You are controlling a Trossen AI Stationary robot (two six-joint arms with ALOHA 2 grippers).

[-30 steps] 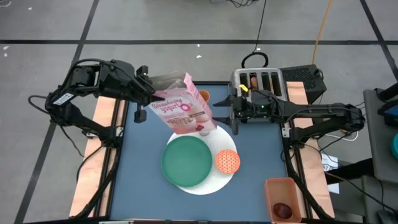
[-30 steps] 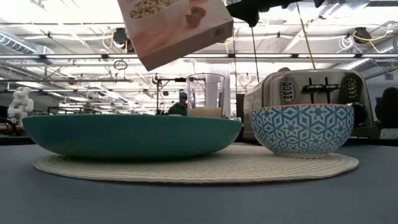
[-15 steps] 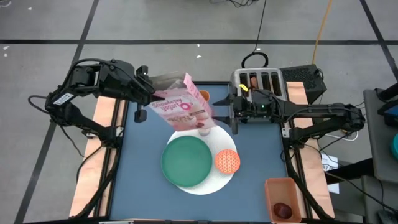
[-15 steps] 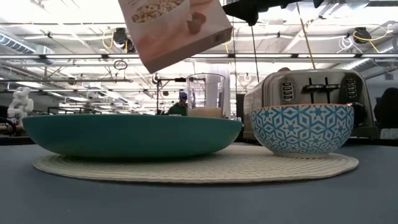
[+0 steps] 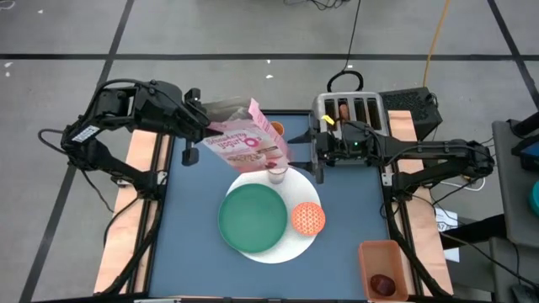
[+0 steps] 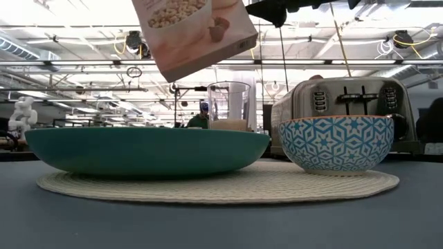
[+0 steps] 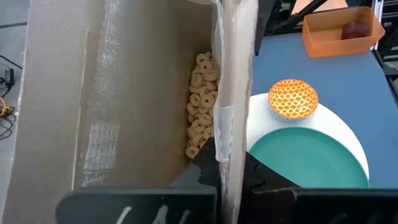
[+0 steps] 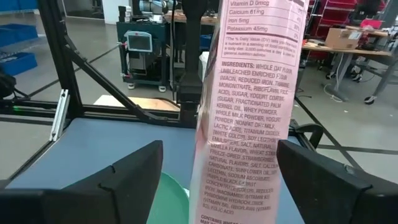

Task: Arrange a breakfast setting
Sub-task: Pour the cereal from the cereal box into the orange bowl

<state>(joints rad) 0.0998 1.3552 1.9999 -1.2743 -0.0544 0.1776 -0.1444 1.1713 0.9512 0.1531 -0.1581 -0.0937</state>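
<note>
— Where was the pink cereal box [image 5: 246,141]?
— Tilted in the air over the worktop [image 5: 194,219], above the milk glass [image 5: 276,173] at the white round mat's [image 5: 290,244] far edge, pinched by the left pincer [image 5: 207,128].
— And the right pincer [image 5: 317,156]?
— Spread wide just beside the box, fingers [image 8: 112,180] empty.

Two dark, six-jointed arms, matte black throughout, mounted on black tubular frames at left and right of the overhead frame. White label strip on the left arm [image 5: 84,132] at left centre; yellow tag and small green light on the right arm [image 5: 354,143] right of centre. Thin black cables looped beside both bases. Blunt, blocky black fingers [image 8: 109,186] low in the right wrist frame.
</note>
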